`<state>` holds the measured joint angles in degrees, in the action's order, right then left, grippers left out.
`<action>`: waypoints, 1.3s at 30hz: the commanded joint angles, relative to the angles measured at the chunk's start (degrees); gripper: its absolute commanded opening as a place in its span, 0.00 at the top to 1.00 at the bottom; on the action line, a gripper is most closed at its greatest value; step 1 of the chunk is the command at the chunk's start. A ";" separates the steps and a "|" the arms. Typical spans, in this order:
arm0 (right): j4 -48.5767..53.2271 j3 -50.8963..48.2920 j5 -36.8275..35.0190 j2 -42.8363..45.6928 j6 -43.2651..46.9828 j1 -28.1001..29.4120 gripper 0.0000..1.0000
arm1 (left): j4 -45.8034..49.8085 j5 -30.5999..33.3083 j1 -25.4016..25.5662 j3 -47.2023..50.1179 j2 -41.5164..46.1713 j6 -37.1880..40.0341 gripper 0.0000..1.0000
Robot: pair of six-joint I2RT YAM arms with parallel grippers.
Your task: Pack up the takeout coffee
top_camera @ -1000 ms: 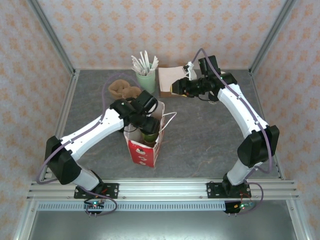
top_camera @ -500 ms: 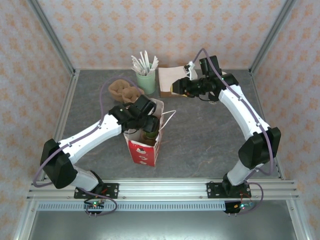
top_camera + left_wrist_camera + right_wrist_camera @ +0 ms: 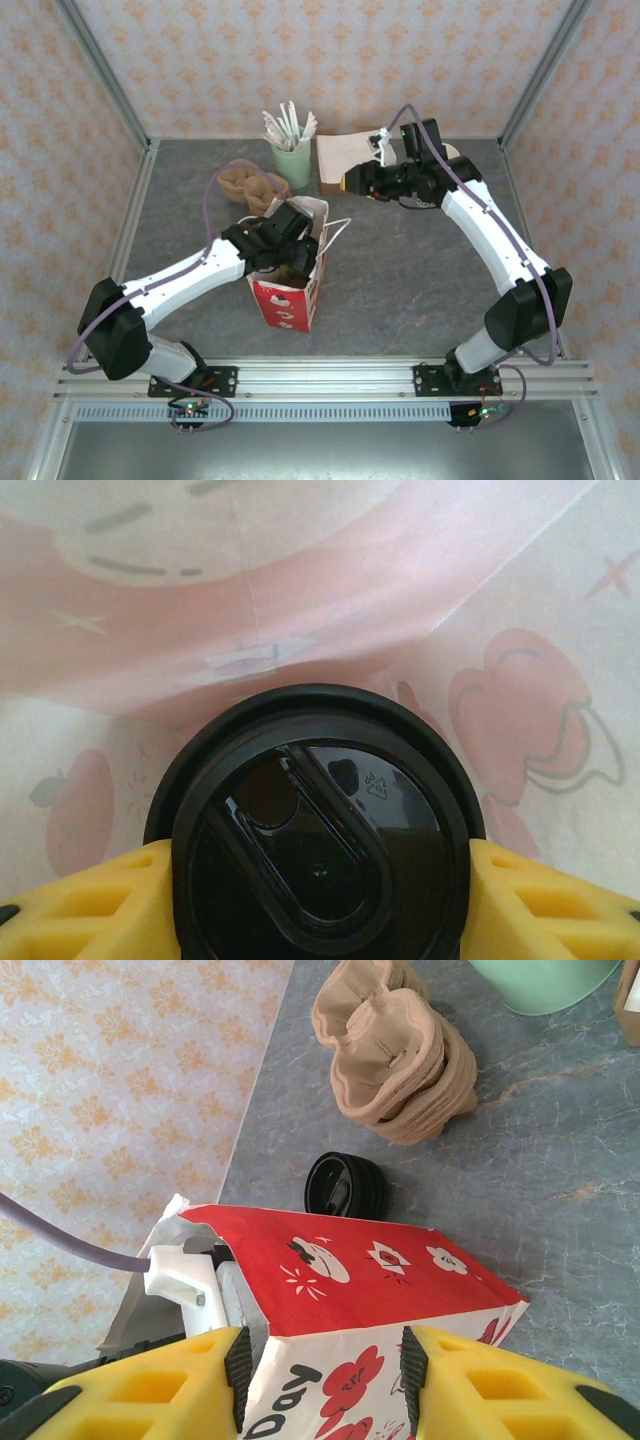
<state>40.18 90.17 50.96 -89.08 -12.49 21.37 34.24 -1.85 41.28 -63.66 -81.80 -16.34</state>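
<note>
So here's what we've got. The left hand (image 3: 320, 912) is down inside the red-and-white bag (image 3: 287, 300) and it's clamped on the takeout coffee (image 3: 318, 830). From the left wrist camera we're looking straight down on the cup's round black lid. The yellow fingers (image 3: 110, 905) press against it at roughly 8 and 4 o'clock, and the bag's pinkish printed paper walls are all around. We can't see the side of the cup from there, just the lid.

In the top view the bag stands upright on the tabletop (image 3: 430, 290), a bit toward 7 o'clock from the middle, with the left arm reaching in through the open top.

The right hand (image 3: 325, 1385) is spread apart and empty. It hangs up near the 12 o'clock end of the tabletop, well apart from the bag, which lies around 7 o'clock from it.

Through the right wrist camera we see the bag's red side between the spread fingers. A loose black lid (image 3: 347, 1186) sits on the tabletop just beside the bag at its 12 o'clock. A stack of brown cup carriers (image 3: 395, 1050) is further along that way, and a mint-green cup (image 3: 292, 162) of sticks stands near them.
</note>
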 commanded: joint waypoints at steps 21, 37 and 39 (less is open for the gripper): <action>-0.24 0.92 -1.57 0.76 1.01 0.35 0.54 | -4.93 -3.98 0.68 5.56 -7.74 0.89 0.59; -1.08 3.47 -0.97 -1.67 0.94 -0.26 0.53 | 2.91 -1.71 0.52 -7.67 -6.16 3.45 0.43; -1.31 3.87 -0.80 -2.02 0.84 -0.36 0.53 | 4.20 -1.67 0.56 -9.29 -5.80 3.53 0.38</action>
<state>40.16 91.98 50.35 -90.45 -12.23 21.32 33.45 -3.81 41.28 -69.67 -88.42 -13.98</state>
